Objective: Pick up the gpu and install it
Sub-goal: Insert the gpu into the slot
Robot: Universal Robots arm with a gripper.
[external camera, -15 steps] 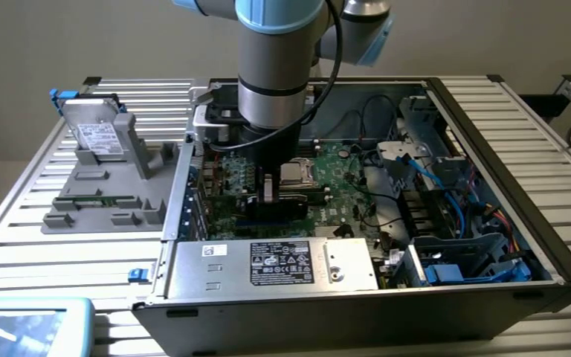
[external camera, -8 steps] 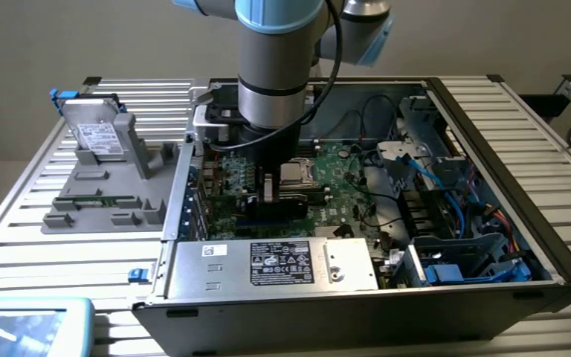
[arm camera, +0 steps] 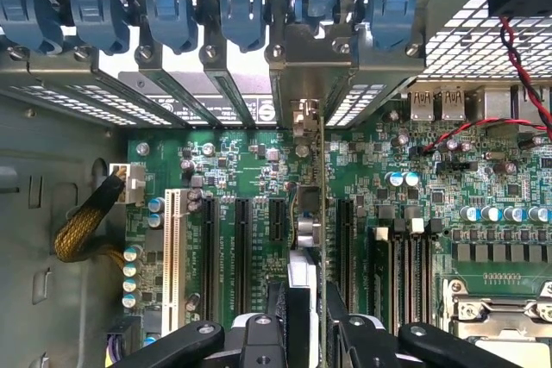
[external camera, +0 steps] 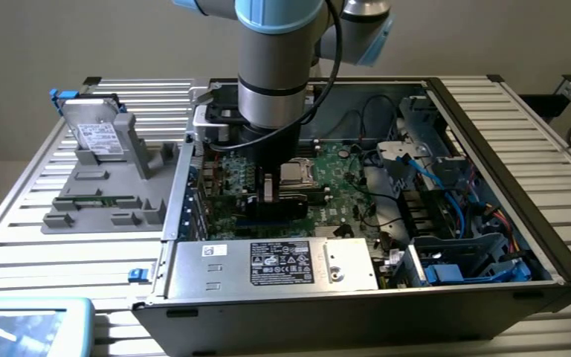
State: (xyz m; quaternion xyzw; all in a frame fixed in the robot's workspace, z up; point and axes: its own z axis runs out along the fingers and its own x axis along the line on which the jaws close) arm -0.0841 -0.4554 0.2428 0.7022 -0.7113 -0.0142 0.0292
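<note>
Pincer [arm camera: 309,333] clamped on gpu [arm camera: 316,213], card edge-on above motherboard [arm camera: 259,161] slots inside computer case [external camera: 523,186]; risk: card off slot line, connector jams or bracket snags.

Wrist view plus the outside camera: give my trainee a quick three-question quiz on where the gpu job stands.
1. True or false: the gpu stands on edge between the claw fingers, over the motherboard slots.
2. Where is the grey hard drive? A) inside the case B) on the grey holder outside the case
3. What colour are the latches along the bracket row?

Key: 1 true; 2 B; 3 blue.
</note>
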